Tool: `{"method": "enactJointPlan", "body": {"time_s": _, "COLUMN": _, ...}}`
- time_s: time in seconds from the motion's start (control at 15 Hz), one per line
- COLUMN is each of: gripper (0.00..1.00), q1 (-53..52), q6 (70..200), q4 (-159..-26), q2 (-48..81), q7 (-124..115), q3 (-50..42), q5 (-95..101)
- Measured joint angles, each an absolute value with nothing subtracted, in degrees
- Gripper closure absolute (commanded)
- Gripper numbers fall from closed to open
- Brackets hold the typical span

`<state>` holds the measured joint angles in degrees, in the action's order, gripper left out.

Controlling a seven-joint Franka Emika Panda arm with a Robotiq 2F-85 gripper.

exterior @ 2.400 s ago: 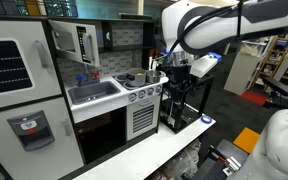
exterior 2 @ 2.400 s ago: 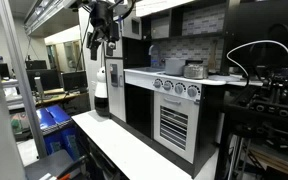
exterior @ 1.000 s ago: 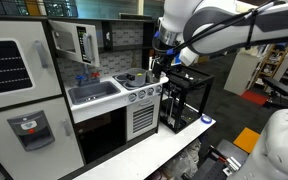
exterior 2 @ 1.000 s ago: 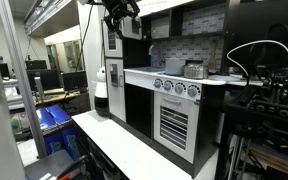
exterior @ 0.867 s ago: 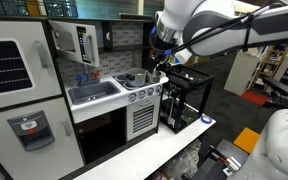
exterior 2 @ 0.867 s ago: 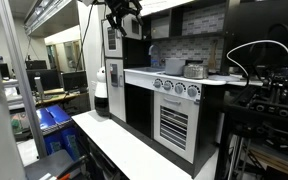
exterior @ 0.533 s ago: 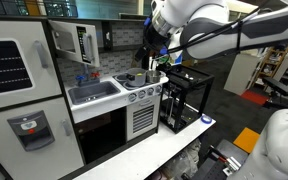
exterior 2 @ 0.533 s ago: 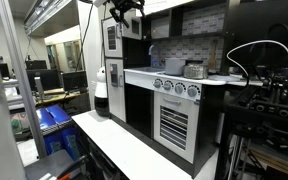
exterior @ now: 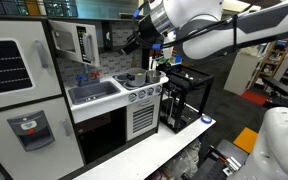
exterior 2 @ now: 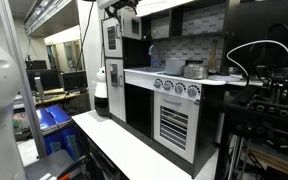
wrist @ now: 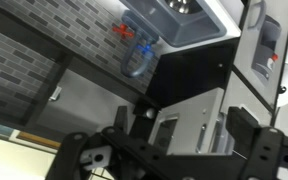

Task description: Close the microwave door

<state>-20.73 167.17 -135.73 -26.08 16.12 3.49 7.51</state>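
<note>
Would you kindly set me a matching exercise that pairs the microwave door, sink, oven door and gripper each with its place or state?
Things:
1. microwave door
2. sink
3. oven door
4. gripper

Places or states:
A. below the stove burners
B. open, held in the air
C. swung open, above the counter
D. set in the counter

Pairs: 1-C, 2-D, 3-A, 4-B.
</note>
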Motion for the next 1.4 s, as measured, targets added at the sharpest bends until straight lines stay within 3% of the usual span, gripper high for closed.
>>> {"method": "enactJointPlan", "body": {"time_s": 0.33, "gripper": 0.00, "q1": -42.9, "q6": 168.6, "q4": -136.8, "q2": -26.9, "q7": 36.3, "q3": -10.5, "q5": -9.7}}
{"method": "enactJointPlan", "body": {"time_s": 0.6, "gripper": 0.00, "q1": -58.4, "q6": 162.0, "q4": -136.8, "q2": -31.1, "q7": 48.2, "q3": -21.8, "q5": -17.9}}
{"method": "enactJointPlan", "body": {"time_s": 0.87, "gripper": 0.00, "q1": -61.6, "q6": 151.7, "q4": -136.6, "q2": -35.5, "q7": 53.5, "q3": -26.5, "q5": -20.2}}
{"method": "enactJointPlan", "body": {"time_s": 1.4, "gripper": 0.00, "q1": -61.1, "q6": 151.1, "q4": -136.5, "q2": -35.6, "q7": 53.6, "q3": -25.9, "q5": -20.5}}
